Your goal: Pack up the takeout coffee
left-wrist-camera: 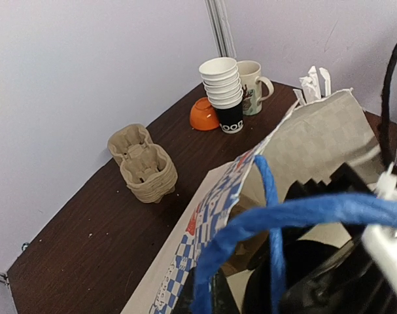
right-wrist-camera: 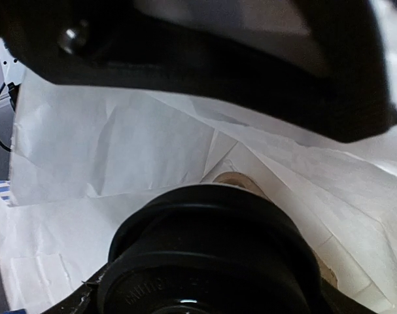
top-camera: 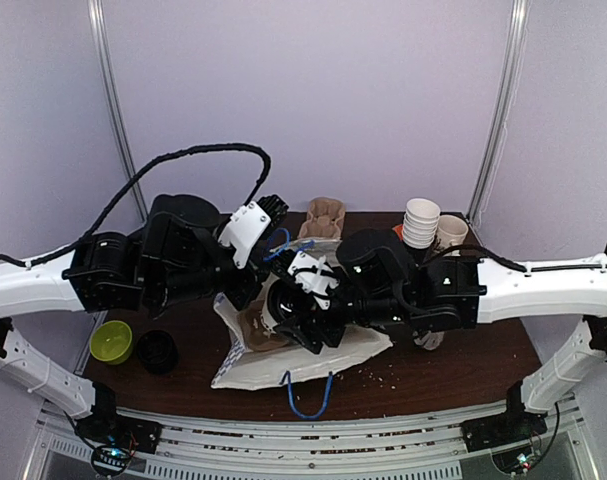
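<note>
The blue-and-white checked paper bag [top-camera: 273, 372] lies on its side on the dark table, mouth toward the arms. My left gripper [top-camera: 273, 225] is shut on the bag's blue rope handle [left-wrist-camera: 270, 216] and lifts the upper rim [left-wrist-camera: 211, 196]. My right gripper [top-camera: 288, 310] reaches into the mouth, closed around the takeout coffee cup. The cup's black lid [right-wrist-camera: 211, 261] fills the lower right wrist view against the bag's white lining [right-wrist-camera: 120, 150]. A brown pulp carrier tray [top-camera: 255, 328] sits in the mouth just left of the cup. The right fingers are mostly hidden.
A stack of pulp trays [left-wrist-camera: 142, 163] stands at the back. Beside it are stacked white cups [left-wrist-camera: 222, 82], a mug [left-wrist-camera: 252, 85] and an orange bowl [left-wrist-camera: 203, 114]. A green bowl [top-camera: 111, 341] and a black round piece [top-camera: 157, 351] sit front left. The bag's second handle [top-camera: 308, 395] trails toward the near edge.
</note>
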